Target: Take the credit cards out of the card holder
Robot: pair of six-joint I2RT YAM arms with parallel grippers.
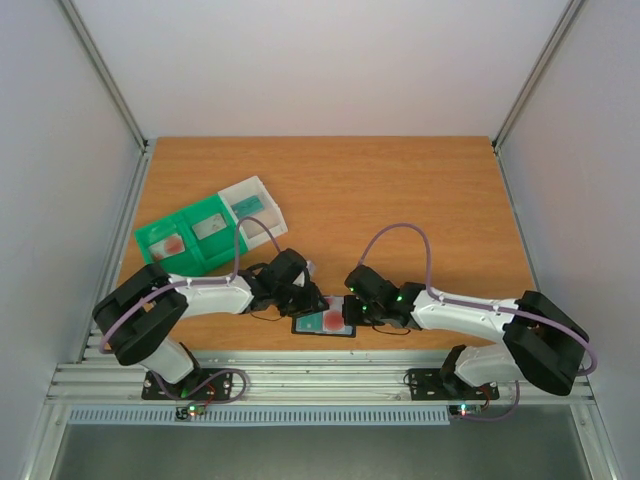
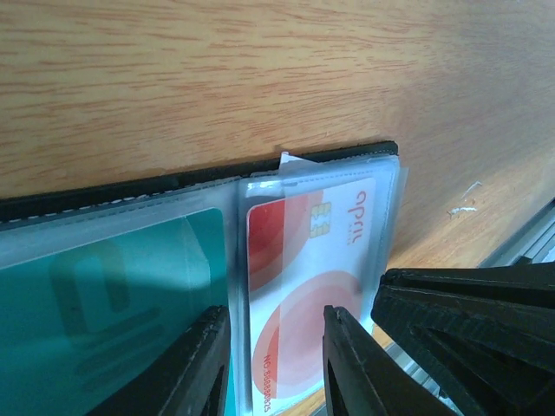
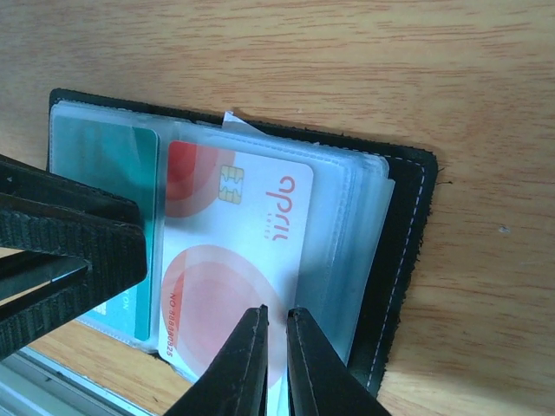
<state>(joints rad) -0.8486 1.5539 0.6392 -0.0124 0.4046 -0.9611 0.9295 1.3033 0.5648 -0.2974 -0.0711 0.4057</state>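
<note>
I see the card holder (image 3: 408, 225) lying open and flat on the table (image 1: 400, 190), directly beneath both sets of fingers. The left gripper (image 2: 276, 325) has its fingers apart. One finger stands over the seam between the two pages and the other over the outer part of the red-and-white card (image 3: 234, 251), so a strip of that card shows between them. I cannot tell whether these fingers press on the page. The teal card (image 2: 113, 295) lies outside the left finger, under a clear sleeve (image 2: 130, 230) on the neighbouring page. The right gripper (image 3: 276, 316) has its fingers drawn together to a narrow slit at the edge of the red-and-white card. A thin pale edge shows in the slit. I cannot tell whether that edge belongs to the card or to its sleeve. Ahead of the right fingertips the card reads "april" in red letters, turned sideways, with smaller print beside it that is too fine to read. A gold chip (image 3: 231, 184) sits further ahead, toward the fold. Along the card's edge, left of the right fingers, runs "NO." followed by digits I cannot read with confidence. The teal card shows the letters "ON" near its edge. A green-and-white sorting tray (image 1: 165, 235) stands well apart, beyond the left gripper.
</note>
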